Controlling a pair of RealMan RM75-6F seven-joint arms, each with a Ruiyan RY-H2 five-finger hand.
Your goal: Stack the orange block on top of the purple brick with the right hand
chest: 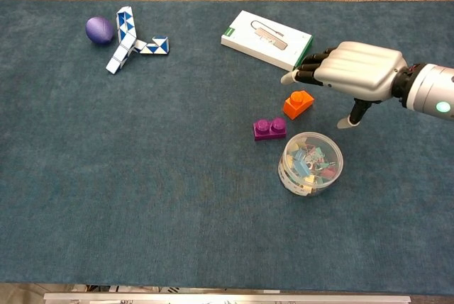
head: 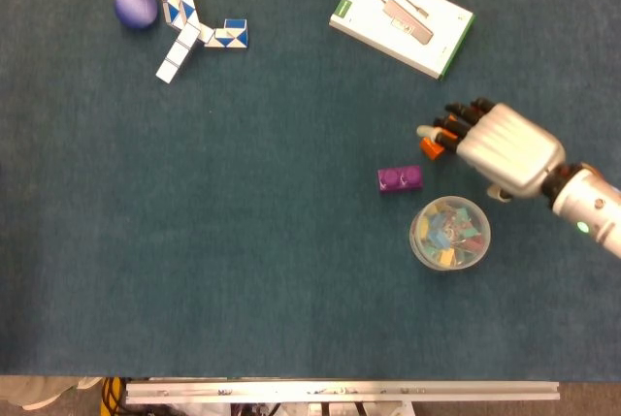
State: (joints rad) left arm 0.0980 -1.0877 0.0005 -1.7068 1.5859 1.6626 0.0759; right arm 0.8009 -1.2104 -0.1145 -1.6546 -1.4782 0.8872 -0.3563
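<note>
The orange block [chest: 298, 103] lies on the blue cloth, flat but turned at an angle, just up and right of the purple brick [chest: 269, 128]; the two do not touch. In the head view the orange block [head: 430, 147] is mostly covered by my right hand's fingers, while the purple brick [head: 400, 178] shows fully. My right hand [chest: 351, 71] hovers above and to the right of the block, palm down, fingers stretched out and thumb pointing down, holding nothing. The same right hand [head: 500, 147] sits right of the block in the head view. No left hand appears in either view.
A clear tub of coloured clips [chest: 311, 163] stands directly below the block and hand. A white and green box [chest: 266, 37] lies behind them. Far left are a purple ball [chest: 100, 30] and a blue-white snake puzzle [chest: 130, 38].
</note>
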